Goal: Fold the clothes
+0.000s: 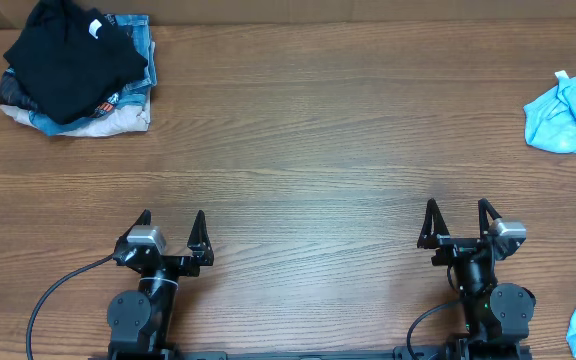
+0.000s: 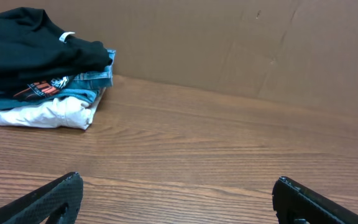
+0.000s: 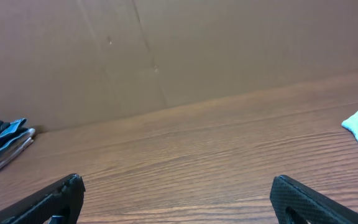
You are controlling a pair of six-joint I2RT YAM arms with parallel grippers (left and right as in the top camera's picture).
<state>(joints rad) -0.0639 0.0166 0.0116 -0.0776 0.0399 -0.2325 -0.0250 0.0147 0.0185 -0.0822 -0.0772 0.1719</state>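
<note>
Lying bunched atop a pile, T-shirt, long axis unclear, tag up, left gripper and right gripper wide apart, empty.

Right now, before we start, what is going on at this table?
Nothing is being handled yet. The left pincer and right pincer both stand open and empty near the front edge of the table. The black T-shirt lies bunched on top of a pile of clothes at the far left corner, untouched. Some light blue cloth lies at the right edge.
</note>
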